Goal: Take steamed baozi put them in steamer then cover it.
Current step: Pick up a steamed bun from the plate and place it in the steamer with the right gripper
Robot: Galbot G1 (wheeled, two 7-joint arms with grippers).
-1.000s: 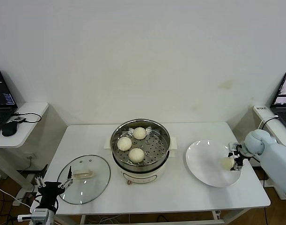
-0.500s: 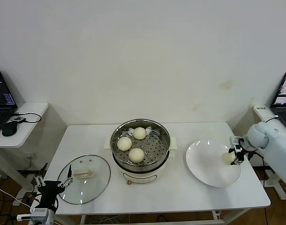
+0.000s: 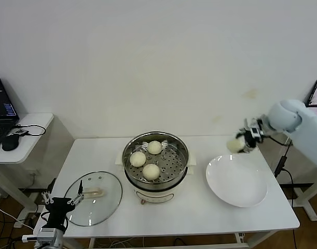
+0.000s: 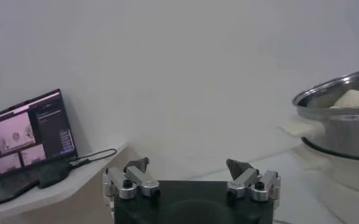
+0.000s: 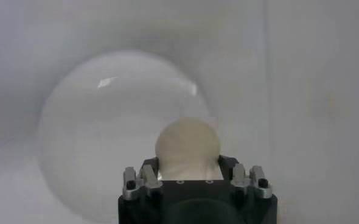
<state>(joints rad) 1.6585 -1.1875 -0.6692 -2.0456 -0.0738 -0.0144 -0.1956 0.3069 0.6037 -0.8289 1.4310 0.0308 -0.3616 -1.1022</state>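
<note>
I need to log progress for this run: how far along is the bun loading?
Three baozi already sit in the steamer. The right pincer holds the fourth baozi in the air above the bare white plate. Left: placing it, then covering with the glass lid, which lies near the open left pincer.

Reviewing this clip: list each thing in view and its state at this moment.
Steamer: uncovered, three baozi on its tray.
Fourth baozi: gripped, lifted above the plate.
Plate: empty.
Glass lid: lying on the table.
Right gripper: shut on the baozi.
Left gripper: open, idle by the lid.
</note>
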